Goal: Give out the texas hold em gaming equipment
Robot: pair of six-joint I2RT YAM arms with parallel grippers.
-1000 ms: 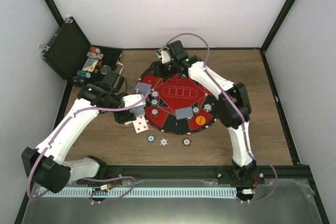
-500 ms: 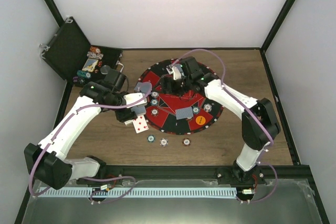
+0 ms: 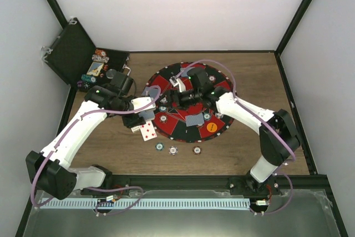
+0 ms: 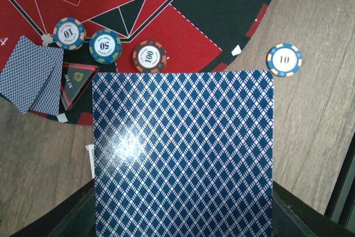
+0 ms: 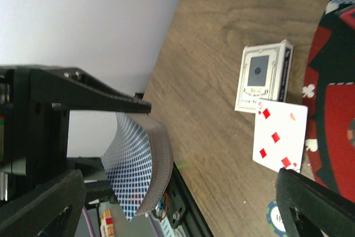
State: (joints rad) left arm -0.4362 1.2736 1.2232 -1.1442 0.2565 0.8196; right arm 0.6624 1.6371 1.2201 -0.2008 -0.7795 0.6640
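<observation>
My left gripper [image 3: 140,117] [image 4: 183,217] is shut on a deck of playing cards [image 4: 183,154] with blue diamond backs, held at the mat's left edge. In the right wrist view that deck [image 5: 138,165] bows between the left fingers. My right gripper [image 3: 178,95] [image 5: 180,192] hovers open over the round red-and-black mat [image 3: 219,90], facing the deck, with nothing between its fingers. On the mat lie face-down cards [image 3: 193,119] [image 4: 33,73], striped chips [image 4: 105,45] [image 4: 149,56] and an orange button [image 3: 211,127]. A five of diamonds [image 3: 148,131] [image 5: 279,137] lies face up on the wood.
A card box [image 5: 263,76] lies beside the face-up card. Three chips [image 3: 173,150] sit in a row on the wood in front of the mat, one of them a 10 chip [image 4: 284,60]. The open black case [image 3: 77,54] with more chips stands at the back left corner.
My right arm swung nearer from the mat's far edge, over the mat's middle, and its jaws opened wide. The left gripper and deck barely moved.
</observation>
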